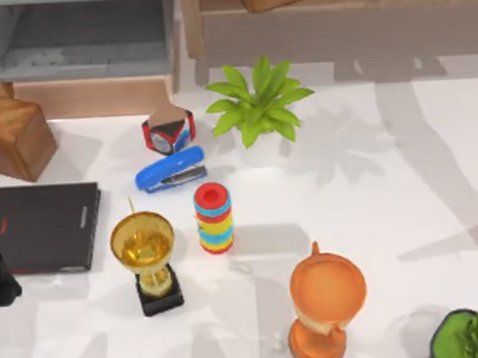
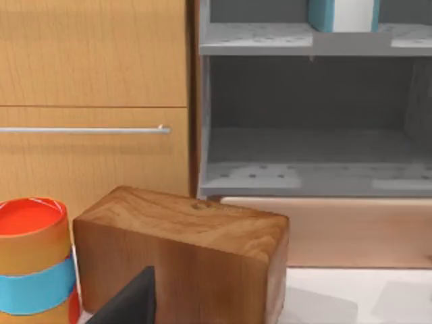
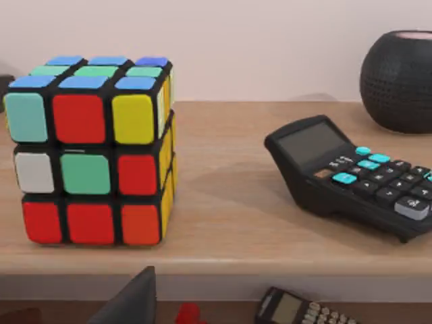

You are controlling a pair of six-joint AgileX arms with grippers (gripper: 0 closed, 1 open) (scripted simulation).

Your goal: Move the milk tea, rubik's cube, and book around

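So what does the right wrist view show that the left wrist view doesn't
Right wrist view: a black-edged rubik's cube with mixed stickers on a light wooden shelf, a black calculator and a round dark speaker.
Left wrist view: a brown wooden block, a stack of coloured rings, a grey open cabinet holding a light-blue book.
Shared: no object in common.

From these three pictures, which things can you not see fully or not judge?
- Book: left wrist view, cut off by the picture's upper edge.
- Round black object: right wrist view, cut by the side edge; what it is stays unclear.
- Second calculator: right wrist view, below the wooden shelf, cut by the lower edge.
- Black book: top view, partly covered by a dark shape.
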